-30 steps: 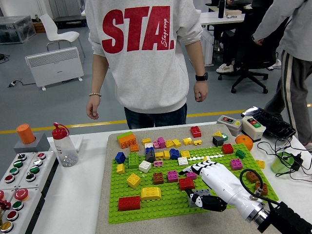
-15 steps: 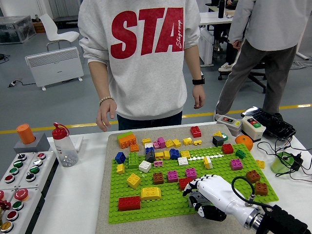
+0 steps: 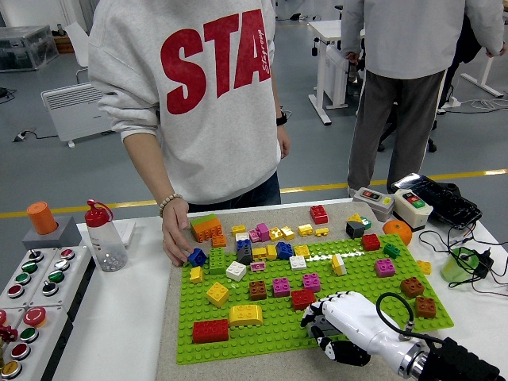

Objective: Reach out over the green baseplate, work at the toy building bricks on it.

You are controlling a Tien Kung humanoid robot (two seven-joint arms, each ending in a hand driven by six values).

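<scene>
Dozens of toy bricks (image 3: 274, 287) in red, yellow, pink, blue, orange, brown, green and white sit scattered across a green baseplate (image 3: 349, 287) on a white table (image 3: 119, 317), seen from the head camera. The robot's right hand (image 3: 337, 325), white with black fingertips, reaches in from the lower right corner and rests low over the near right part of the baseplate, its fingers curled downward just in front of a red brick (image 3: 302, 298); whether they grip anything beneath cannot be told. A black cable (image 3: 394, 305) loops over its wrist. The left arm is out of view. At the far side a person in a grey sweatshirt (image 3: 198, 95) leans over the table, one hand (image 3: 175, 238) lowered to the baseplate's far left corner with fingertips touching a blue brick (image 3: 196, 256), just beside an orange brick (image 3: 207, 228). Left of the baseplate stand a clear bottle with a red cap (image 3: 103, 236), an orange cylinder on a grey block (image 3: 44, 218) and a panel of coloured buttons (image 3: 32, 278). To the right lie an orange (image 3: 397, 231), two switch boxes (image 3: 393, 202) and a green cup (image 3: 456, 264). A second person (image 3: 417, 79) stands behind.
</scene>
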